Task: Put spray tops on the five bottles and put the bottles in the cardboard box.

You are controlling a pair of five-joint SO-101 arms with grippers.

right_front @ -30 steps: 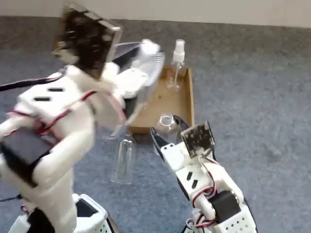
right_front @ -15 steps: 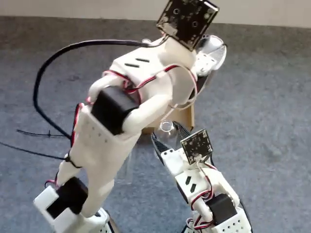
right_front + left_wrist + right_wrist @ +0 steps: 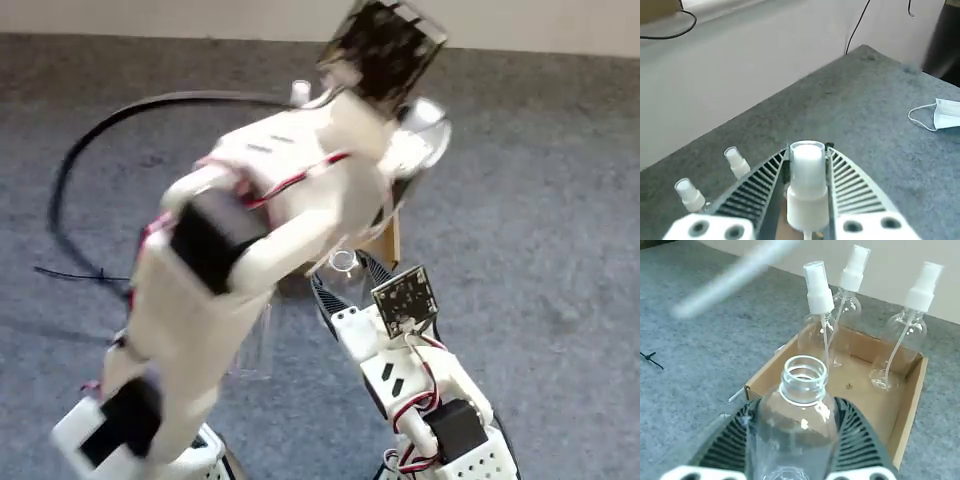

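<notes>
One uncapped bottle [image 3: 801, 390] is held upright in the right gripper [image 3: 797, 412], whose ribbed fingers are pressed against both sides of its body. Its open neck faces up, just in front of the cardboard box [image 3: 860, 390]. Three bottles already fitted with spray tops are stood inside that box: one [image 3: 817, 330] nearest the held bottle, one [image 3: 846, 300] behind it and one [image 3: 904, 327] toward the far corner.

A white spray top [image 3: 807, 190] is clamped head upward between the fingers of the left gripper [image 3: 807, 149]; its dip tube is seen below them. In the high view the left arm [image 3: 270, 220] stands high over the box and covers most of it. The right arm [image 3: 410, 360] is seen low, with the open neck before the box's near wall. Two further white spray heads [image 3: 735, 161] [image 3: 689, 194] are seen beyond the left fingers; whether they sit on bottles cannot be told. A face mask [image 3: 939, 112] lies well apart on the grey carpet [image 3: 880, 125].

The step in hand is judged to be the capping of the fourth bottle. For the next move, the tube would have to be brought directly above the open neck and threaded down into it, and the top seated squarely. The bottle must be gripped firmly and upright, since a tilted tube could catch on the rim.
</notes>
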